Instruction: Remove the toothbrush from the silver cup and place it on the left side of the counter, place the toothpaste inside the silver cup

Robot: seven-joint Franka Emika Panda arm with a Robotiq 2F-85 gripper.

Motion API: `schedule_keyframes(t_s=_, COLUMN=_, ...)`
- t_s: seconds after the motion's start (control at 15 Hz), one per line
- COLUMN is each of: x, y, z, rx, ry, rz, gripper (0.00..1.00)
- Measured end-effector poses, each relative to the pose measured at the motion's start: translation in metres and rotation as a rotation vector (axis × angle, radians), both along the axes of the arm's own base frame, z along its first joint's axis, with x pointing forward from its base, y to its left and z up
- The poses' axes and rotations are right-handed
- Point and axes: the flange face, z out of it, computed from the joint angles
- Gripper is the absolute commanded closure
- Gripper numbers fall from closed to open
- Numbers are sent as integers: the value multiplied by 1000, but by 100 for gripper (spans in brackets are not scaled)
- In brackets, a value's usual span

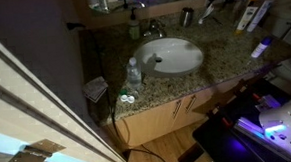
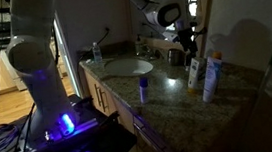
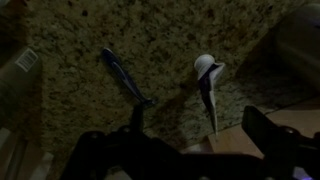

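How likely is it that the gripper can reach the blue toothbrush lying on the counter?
Probably yes: in the wrist view the gripper hangs open above the blue toothbrush, which lies flat on the counter with nothing over it.

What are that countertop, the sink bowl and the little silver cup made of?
The counter looks like polished granite: brown-grey speckles all over. The sink basin seems to be glazed ceramic: smooth, glossy white. The silver cup appears to be dull metal, perhaps steel, going by its grey sheen; it is too small to be sure.
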Motion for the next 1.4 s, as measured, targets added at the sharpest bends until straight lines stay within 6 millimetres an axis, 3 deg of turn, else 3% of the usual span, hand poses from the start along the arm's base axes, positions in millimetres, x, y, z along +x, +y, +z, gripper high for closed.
schedule_keyframes(t_s=0.07, x=2, y=1, z=-7, rx=2, ry=-9, rz=-7, gripper=26)
schedule_keyframes(t_s=0.27, x=7, y=5, z=-20, rx=3, ry=-27, rz=-11, gripper=48)
schedule_keyframes(t_s=0.73, x=10, y=6, z=-19, rx=-2, ry=-38, rz=-10, gripper=96)
schedule_keyframes(t_s=0.87, x=11, y=6, z=-18, rx=-3, ry=-40, rz=-10, gripper=100)
schedule_keyframes(t_s=1.2, x=14, y=4, z=-10, rx=5, ry=-63, rz=-46, gripper=99)
schedule_keyframes(t_s=1.4, x=19, y=3, z=10, rx=8, ry=-101, rz=-70, gripper=99)
